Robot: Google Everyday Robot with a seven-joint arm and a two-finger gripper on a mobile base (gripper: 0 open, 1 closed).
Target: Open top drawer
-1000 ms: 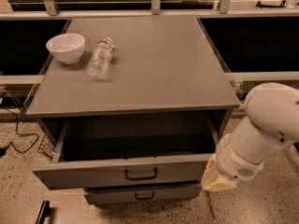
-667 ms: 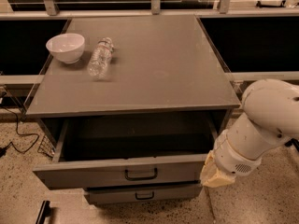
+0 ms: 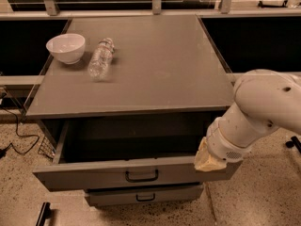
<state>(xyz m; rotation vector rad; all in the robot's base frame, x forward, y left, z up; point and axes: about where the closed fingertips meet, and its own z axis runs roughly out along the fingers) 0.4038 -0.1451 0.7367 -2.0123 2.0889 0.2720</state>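
**Speckled floor, grey cabinet: open drawer could be knocked back**

The top drawer is seen pulled well out from under the table, with its black bar handle free at the centre of the front. The end effector is placed at the right end of that front, touching it or just beside it. Whether it is open or closed cannot be told. The task is judged done or nearly so. If the arm were swung inward, the front could be nudged shut. If more pull were applied, the drawer might be dragged off its runners. A jolt could also set the bottle rolling, since it lies on its side near the bowl.
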